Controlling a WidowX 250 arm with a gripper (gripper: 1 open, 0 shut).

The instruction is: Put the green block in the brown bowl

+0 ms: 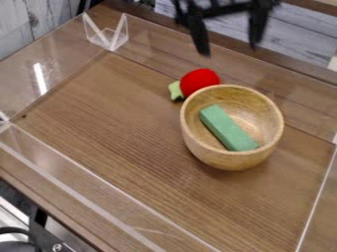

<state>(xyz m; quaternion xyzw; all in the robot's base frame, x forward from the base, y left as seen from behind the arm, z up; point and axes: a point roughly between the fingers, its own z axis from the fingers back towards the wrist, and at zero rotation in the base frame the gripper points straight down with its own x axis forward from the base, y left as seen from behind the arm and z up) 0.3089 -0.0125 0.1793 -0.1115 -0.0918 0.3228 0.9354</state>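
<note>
The green block (230, 129) lies flat inside the brown bowl (232, 156), running diagonally from upper left to lower right across its floor. The bowl sits on the wooden table at the right of centre. My gripper (228, 34) hangs high above the table at the top of the view, well clear of the bowl. Its two dark fingers (200, 39) point down, spread wide apart and blurred, with nothing between them.
A red ball (199, 81) and a small green-yellow piece (174, 91) lie just beyond the bowl's left rim. A clear acrylic wall (53, 89) rings the wooden table (105, 138), with a clear bracket (105, 31) at the back left.
</note>
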